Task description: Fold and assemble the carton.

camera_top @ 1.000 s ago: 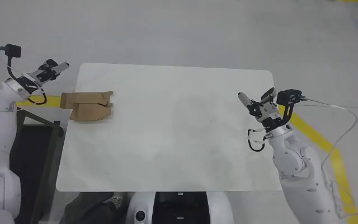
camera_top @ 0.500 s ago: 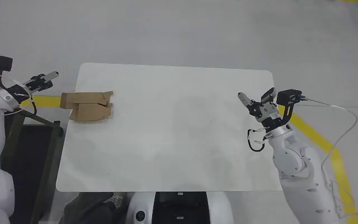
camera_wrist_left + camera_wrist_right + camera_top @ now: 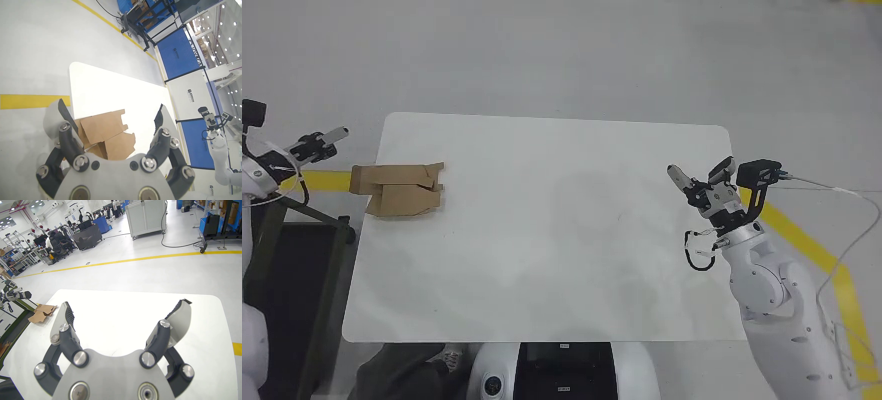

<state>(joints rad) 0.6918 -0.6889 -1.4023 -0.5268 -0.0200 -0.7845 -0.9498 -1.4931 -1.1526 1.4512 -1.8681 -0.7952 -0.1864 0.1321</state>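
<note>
The carton (image 3: 400, 190) is lying flat and unassembled at the left edge of the desk (image 3: 562, 260), while the left hand (image 3: 322, 143) nearby and the right hand (image 3: 702, 170) well apart are hanging released, seemingly leaving all folding undone.

White table (image 3: 542, 260) — yellow floor line (image 3: 28, 101)

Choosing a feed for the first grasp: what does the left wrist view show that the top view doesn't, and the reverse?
Left wrist view: the left gripper open, the carton ahead of it with notched flaps. Top view: the whole table outline, the carton at its edge on the left arm's side. Both: the unassembled carton, the right gripper at the opposite edge.
</note>
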